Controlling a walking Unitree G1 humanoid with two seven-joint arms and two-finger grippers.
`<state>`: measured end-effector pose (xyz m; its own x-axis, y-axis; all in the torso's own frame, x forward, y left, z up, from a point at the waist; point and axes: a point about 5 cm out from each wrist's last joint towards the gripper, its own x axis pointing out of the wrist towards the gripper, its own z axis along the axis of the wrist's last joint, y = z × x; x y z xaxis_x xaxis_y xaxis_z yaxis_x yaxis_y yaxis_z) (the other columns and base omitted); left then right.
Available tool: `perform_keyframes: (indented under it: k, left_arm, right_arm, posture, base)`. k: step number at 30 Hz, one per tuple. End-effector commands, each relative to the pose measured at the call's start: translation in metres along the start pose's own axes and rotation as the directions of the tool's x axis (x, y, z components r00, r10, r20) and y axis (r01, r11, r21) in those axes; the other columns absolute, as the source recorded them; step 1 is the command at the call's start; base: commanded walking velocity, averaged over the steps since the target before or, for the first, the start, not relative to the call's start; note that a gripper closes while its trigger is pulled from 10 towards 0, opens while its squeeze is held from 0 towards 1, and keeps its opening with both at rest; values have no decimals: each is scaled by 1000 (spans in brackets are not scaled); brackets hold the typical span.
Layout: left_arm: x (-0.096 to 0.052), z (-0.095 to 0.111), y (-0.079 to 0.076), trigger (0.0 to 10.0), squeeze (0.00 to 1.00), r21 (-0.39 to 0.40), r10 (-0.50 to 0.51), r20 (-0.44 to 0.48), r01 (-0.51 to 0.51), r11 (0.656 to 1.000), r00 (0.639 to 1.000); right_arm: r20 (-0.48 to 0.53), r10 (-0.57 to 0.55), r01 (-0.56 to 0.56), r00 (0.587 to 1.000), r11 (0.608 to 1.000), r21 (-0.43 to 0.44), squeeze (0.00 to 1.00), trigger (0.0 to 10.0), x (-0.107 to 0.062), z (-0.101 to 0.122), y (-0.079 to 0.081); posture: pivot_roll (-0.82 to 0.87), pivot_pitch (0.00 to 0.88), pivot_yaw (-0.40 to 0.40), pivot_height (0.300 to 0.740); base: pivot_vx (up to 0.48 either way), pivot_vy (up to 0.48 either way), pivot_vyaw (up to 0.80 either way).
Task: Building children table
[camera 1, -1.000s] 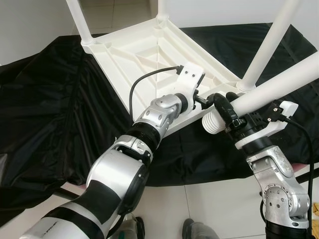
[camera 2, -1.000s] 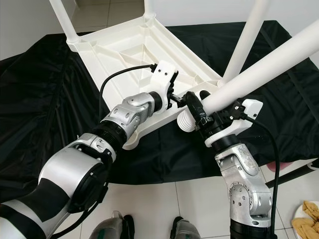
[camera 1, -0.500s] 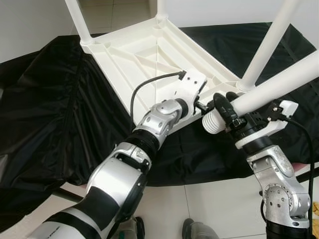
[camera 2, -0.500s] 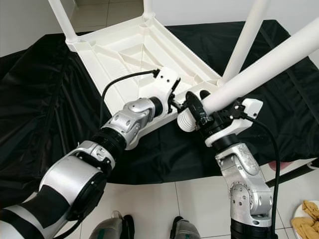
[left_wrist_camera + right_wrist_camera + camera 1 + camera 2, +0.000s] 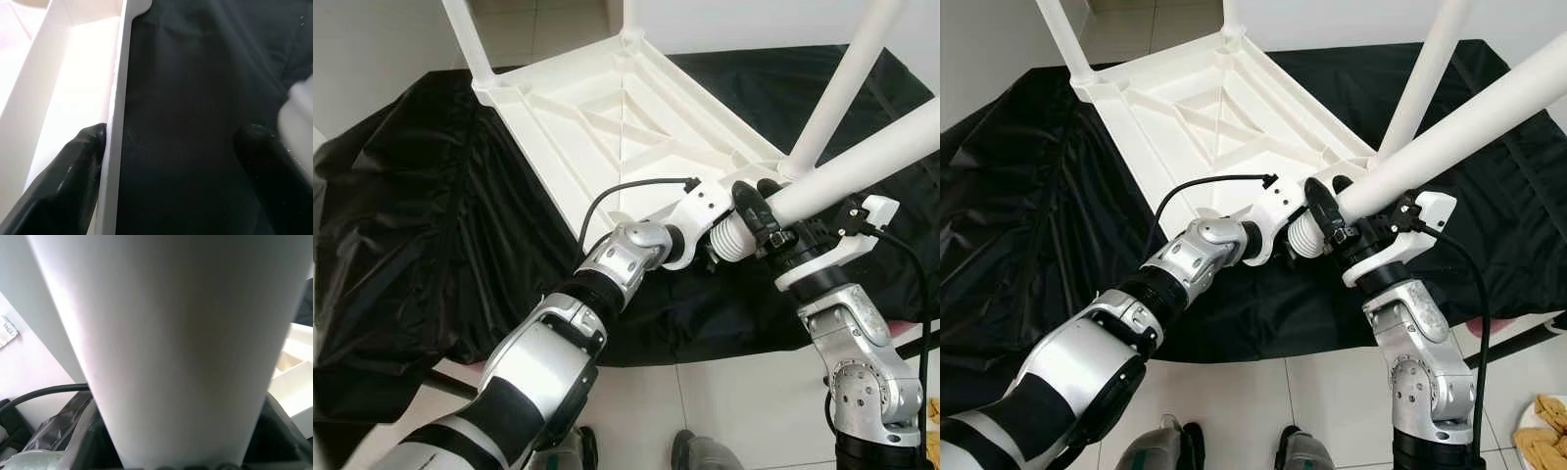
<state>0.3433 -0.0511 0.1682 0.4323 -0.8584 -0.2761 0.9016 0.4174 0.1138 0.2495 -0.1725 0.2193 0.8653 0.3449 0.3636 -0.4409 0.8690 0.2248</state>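
Note:
The white children's table top (image 5: 607, 108) lies upside down on a black cloth, with three white legs standing up from its corners. My right gripper (image 5: 759, 211) is shut on a fourth white leg (image 5: 862, 166). That leg's ribbed end (image 5: 729, 238) sits just off the table's near right edge. My left gripper (image 5: 171, 134) is open at that same edge, below the ribbed end. One finger (image 5: 73, 181) presses on the inside of the table's rim (image 5: 115, 147), and the other finger (image 5: 274, 166) hangs over the cloth outside it.
The black cloth (image 5: 411, 215) covers the low surface under the table and drapes over its front edge. White tiled floor (image 5: 724, 392) lies in front of me. A plate of food (image 5: 1547, 416) sits on the floor at the lower right.
My left gripper has come down off the table's underside toward me to the near right edge's rim, under the leg's ribbed end. The right gripper and its leg have stayed put.

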Motion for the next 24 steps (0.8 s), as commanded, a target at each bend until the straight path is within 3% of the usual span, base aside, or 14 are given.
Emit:
perform_keyframes:
  k: [1,2,4,17,24]
  left_arm:
    - [9,-17,-16,5176,0,-61,-41,-75,37,997,996]
    - [8,-17,-13,0,0,-88,-9,-86,1,996,996]
    - [7,-18,-7,0,0,-127,54,-104,-67,990,993]
    - [5,-15,6,0,0,-219,172,-122,-195,956,978]
    - [6,-4,14,0,0,-338,337,-115,-355,871,935]
  right_arm:
    - [8,9,-9,1000,1000,16,0,10000,1,1,2]
    - [8,8,-9,1000,1000,17,0,10000,1,0,2]
    - [6,9,-9,1000,1000,18,0,10000,1,0,2]
    - [4,6,-7,1000,1000,19,0,10000,2,0,3]
    - [5,4,-4,1000,1000,20,0,10000,3,-1,4]
  posture:
    - [-77,137,88,740]
    - [-76,137,87,740]
    - [-76,138,87,740]
    - [-75,139,87,740]
    - [-79,142,91,740]
  base:
    - [0,0,0]
    - [0,0,0]
    - [0,0,0]
    - [0,0,0]
    - [0,0,0]
